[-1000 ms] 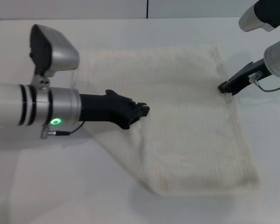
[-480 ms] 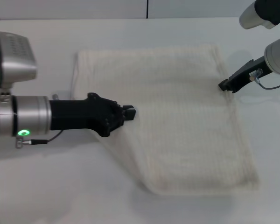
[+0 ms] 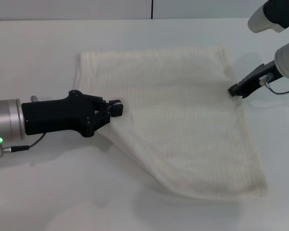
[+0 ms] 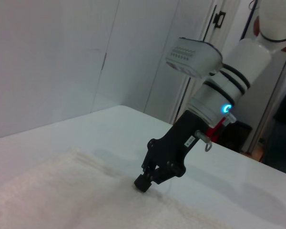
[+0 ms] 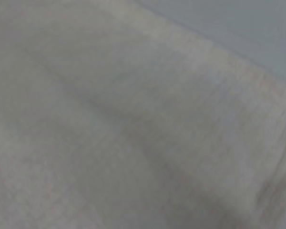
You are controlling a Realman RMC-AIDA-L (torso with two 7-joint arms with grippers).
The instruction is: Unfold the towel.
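The cream-white towel (image 3: 183,120) lies on the white table, with its near-left part lifted into a slanted fold. My left gripper (image 3: 114,109) is shut on that lifted corner of the top layer, at the towel's left side. My right gripper (image 3: 233,90) is shut on the towel's right hemmed edge, low against the table. The left wrist view shows the right gripper (image 4: 144,182) with its tip down on the towel (image 4: 62,191). The right wrist view is filled by towel cloth (image 5: 109,133).
The white table (image 3: 48,192) stretches around the towel on all sides. A white wall with panel seams (image 3: 151,8) runs along the far edge. Wall panels and a door (image 4: 219,28) show behind the right arm in the left wrist view.
My left gripper has moved left with the towel's corner, drawing the top layer out towards the left. The right gripper has stayed at the right edge.
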